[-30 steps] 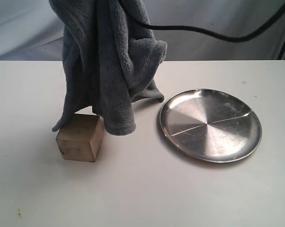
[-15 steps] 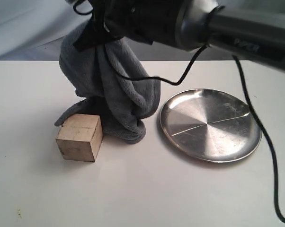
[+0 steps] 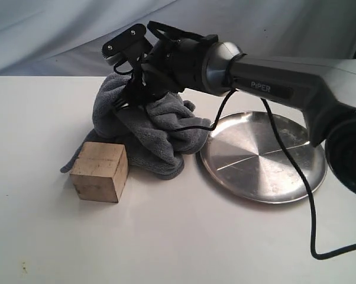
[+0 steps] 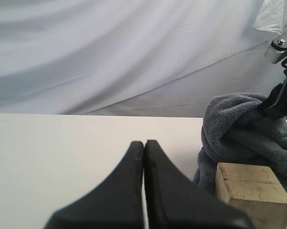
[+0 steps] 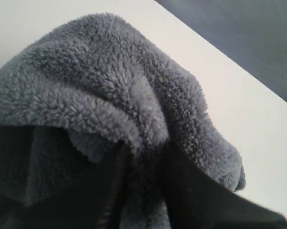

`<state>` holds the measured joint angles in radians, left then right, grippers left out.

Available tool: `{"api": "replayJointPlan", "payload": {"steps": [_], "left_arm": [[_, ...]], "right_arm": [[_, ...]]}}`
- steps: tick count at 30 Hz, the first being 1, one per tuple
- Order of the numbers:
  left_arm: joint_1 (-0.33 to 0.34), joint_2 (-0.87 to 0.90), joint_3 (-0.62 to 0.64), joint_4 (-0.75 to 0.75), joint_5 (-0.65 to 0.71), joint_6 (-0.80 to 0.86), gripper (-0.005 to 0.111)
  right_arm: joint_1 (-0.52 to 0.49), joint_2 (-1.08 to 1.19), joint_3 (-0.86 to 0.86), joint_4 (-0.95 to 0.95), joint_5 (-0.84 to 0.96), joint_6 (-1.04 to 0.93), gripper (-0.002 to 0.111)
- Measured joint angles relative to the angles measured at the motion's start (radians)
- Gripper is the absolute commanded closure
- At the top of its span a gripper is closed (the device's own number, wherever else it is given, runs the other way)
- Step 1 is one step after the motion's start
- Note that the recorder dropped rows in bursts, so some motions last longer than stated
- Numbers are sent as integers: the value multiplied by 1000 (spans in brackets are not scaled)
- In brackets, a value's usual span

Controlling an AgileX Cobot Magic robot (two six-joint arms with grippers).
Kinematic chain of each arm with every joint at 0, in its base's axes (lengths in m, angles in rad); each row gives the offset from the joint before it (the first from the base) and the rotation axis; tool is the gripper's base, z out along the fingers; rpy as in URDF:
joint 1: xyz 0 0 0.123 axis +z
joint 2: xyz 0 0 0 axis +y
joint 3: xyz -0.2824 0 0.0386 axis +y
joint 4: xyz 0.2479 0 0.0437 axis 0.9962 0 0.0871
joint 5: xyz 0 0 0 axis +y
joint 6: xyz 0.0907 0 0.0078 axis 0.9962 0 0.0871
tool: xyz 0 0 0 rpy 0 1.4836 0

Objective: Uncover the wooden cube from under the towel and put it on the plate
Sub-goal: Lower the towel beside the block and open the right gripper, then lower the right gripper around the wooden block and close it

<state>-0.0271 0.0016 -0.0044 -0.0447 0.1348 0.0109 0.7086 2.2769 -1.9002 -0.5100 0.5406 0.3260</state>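
Note:
The wooden cube (image 3: 99, 171) stands bare on the white table, left of the plate (image 3: 264, 157); the left wrist view shows the cube (image 4: 251, 191) as well. The dark grey towel (image 3: 148, 130) lies heaped just behind and to the right of the cube, touching it. My right gripper (image 3: 132, 94) reaches in from the right and presses into the top of the heap. In the right wrist view a fold of towel (image 5: 110, 86) sits between the fingers of the right gripper (image 5: 143, 162). My left gripper (image 4: 144, 142) is shut and empty, well above the table left of the cube.
The right arm (image 3: 272, 83) and its black cable (image 3: 311, 201) stretch over the plate. The towel heap's edge lies close to the plate's left rim. A grey cloth backdrop (image 3: 48, 35) hangs behind the table.
The right gripper came down with the towel, which hung high a second ago and now lies heaped on the table. The towel edge slid off the cube's top.

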Motion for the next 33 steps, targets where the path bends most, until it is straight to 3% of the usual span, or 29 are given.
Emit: {"api": "replayJointPlan", "payload": {"steps": [2, 3, 15, 25, 33], "left_arm": [[0, 0, 0, 0, 0, 0, 105], [0, 0, 0, 0, 0, 0, 105], [0, 0, 0, 0, 0, 0, 105], [0, 0, 0, 0, 0, 0, 105], [0, 0, 0, 0, 0, 0, 105]], "right_arm": [[0, -10, 0, 38, 24, -68, 44], [0, -29, 0, 64, 52, -89, 43], [2, -206, 0, 241, 236, -188, 43], [91, -212, 0, 601, 323, -510, 43], [171, -161, 2, 594, 323, -759, 41]]}}
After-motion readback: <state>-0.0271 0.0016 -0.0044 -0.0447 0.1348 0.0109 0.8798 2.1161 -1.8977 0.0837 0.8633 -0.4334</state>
